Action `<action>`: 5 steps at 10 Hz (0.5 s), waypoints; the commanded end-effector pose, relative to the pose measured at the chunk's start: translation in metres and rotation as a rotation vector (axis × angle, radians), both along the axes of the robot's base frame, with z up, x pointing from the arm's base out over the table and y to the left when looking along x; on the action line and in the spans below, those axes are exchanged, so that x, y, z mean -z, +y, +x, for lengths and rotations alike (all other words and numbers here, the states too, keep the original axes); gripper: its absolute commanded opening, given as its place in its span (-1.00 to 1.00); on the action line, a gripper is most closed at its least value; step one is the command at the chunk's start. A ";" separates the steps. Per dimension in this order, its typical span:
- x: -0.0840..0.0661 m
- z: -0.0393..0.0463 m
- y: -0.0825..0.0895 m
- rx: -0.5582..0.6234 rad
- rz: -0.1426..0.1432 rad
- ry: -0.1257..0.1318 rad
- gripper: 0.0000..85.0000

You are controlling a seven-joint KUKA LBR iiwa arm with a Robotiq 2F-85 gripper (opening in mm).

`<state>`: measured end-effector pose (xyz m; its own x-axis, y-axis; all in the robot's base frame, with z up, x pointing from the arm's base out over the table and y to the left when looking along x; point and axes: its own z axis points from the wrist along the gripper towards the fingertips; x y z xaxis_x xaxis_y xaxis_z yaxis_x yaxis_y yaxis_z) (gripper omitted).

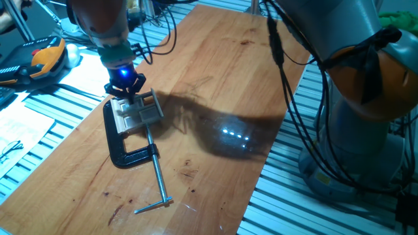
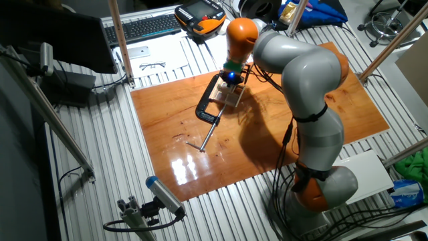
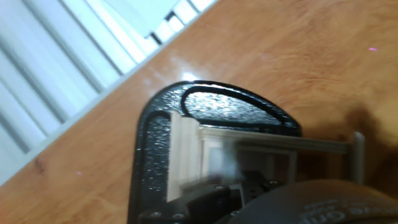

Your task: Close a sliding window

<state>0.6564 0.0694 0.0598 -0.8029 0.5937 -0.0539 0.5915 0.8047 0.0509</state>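
Looking down from one fixed view, I see the gripper (image 1: pixel 126 90) low over the sliding window (image 1: pixel 136 111), its dark fingers meeting the top of the pale wooden frame right at the window's far end. The window sits inside the mouth of the black C-clamp (image 1: pixel 121 145), which lies flat on the wooden table (image 1: pixel 215 72); the clamp's long metal screw (image 1: pixel 155 176) runs away from the window toward the near edge of the board. From the other fixed view, the gripper (image 2: pixel 232 79) hangs just above the window (image 2: pixel 234 96), with the clamp (image 2: pixel 207 107) curving round on the side nearer the keyboard (image 2: pixel 144 27). In the hand view the window (image 3: pixel 205 155) fills the lower middle, its pale frame resting against the clamp's black arc (image 3: pixel 217 106), and the dark fingers crowd the bottom edge right on it. I cannot tell whether the fingers are pinching the frame or merely pressing against it.
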 end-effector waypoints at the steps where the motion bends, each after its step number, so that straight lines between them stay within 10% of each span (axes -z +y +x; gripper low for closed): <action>1: 0.003 0.0019 0.004 -0.020 -0.004 -0.020 -1.00; 5: 0.005 0.0057 0.010 -0.023 0.012 -0.025 -1.00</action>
<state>0.6624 0.0790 0.0549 -0.8133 0.5778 -0.0676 0.5730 0.8157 0.0789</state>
